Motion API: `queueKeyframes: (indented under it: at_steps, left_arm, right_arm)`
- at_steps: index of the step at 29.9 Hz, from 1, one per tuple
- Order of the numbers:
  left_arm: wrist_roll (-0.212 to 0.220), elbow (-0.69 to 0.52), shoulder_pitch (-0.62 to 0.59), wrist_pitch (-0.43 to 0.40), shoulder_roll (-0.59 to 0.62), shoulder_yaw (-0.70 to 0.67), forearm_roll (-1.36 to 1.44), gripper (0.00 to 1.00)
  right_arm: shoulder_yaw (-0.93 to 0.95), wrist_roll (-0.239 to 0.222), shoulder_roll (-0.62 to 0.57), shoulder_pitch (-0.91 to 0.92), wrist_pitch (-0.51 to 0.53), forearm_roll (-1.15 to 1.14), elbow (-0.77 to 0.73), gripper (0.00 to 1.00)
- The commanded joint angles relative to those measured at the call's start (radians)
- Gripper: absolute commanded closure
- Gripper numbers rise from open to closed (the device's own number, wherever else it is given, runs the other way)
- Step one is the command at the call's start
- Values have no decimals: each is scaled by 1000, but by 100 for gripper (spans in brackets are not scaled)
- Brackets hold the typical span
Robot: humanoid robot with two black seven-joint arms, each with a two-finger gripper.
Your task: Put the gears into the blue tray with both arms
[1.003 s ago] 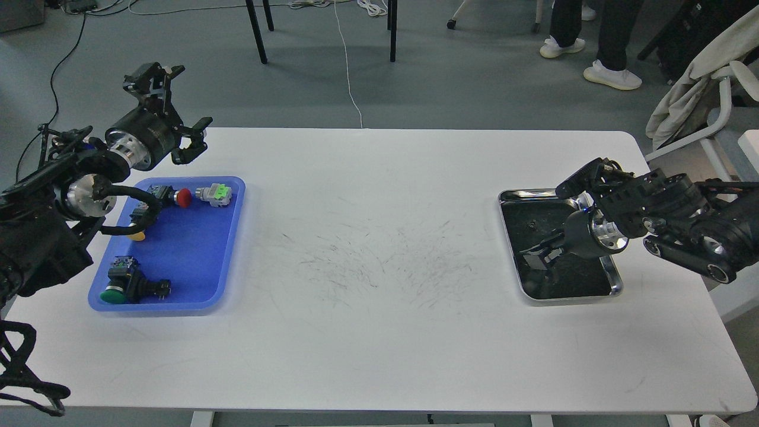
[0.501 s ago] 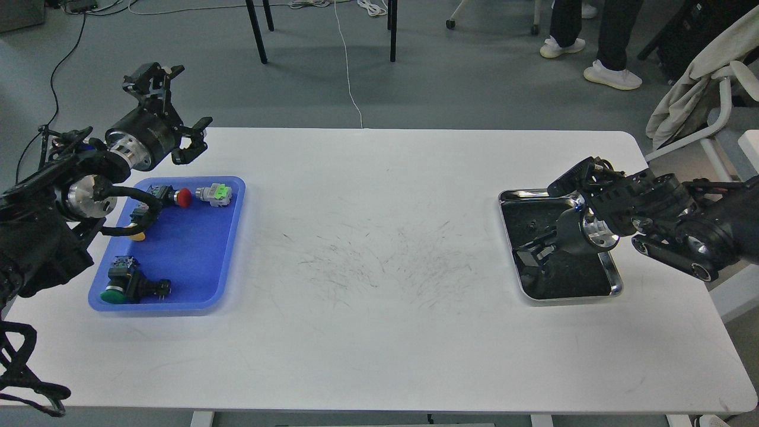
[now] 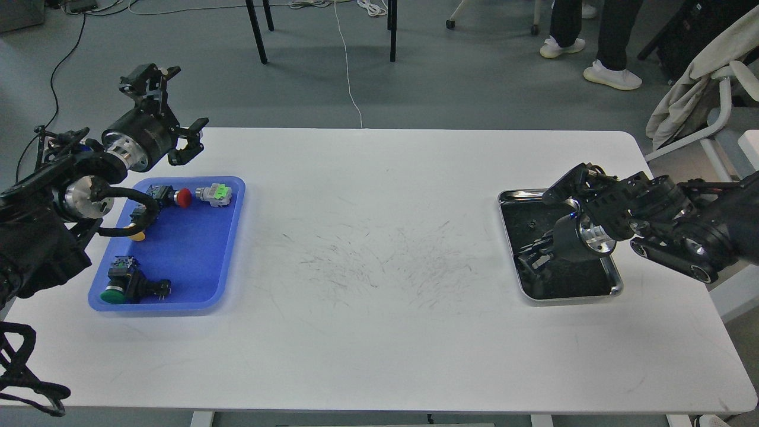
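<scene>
Where right claw [image 3: 529, 256] dips into steel tray [image 3: 616, 284], fingers indistinct.

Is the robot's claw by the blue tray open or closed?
Open. The left gripper hangs above the table behind the blue tray, its two fingers spread wide apart, nothing between them.

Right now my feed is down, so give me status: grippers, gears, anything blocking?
Left gripper open, above blue tray's far edge. Right gripper low inside steel tray, state unclear. No gear visible there. Table between clear.
</scene>
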Motion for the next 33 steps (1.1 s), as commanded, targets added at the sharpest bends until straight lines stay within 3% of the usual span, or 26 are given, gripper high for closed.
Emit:
queueKeyframes:
  at_steps: [1,5,21,25,33]
  left_arm:
    - [0,0,-2,0,1,0,1,1]
    - [0,0,-2,0,1,0,1,1]
    - [2,-2,-2,2,9,0,3,1]
    - [3,-3,-3,3,10,0,3,1]
    - [5,-14,-5,5,61,-1,4,1]
  right_arm:
    - [-6,1,0,0,1,0,-1,90]
    - [-8,3,0,3,1,0,-1,99]
    - [26,6,14,84,-38,4,-16,99]
    - [109,1,29,87,-91,4,-16,99]
    - [470,-14,119,14,-154,20,-73,99]
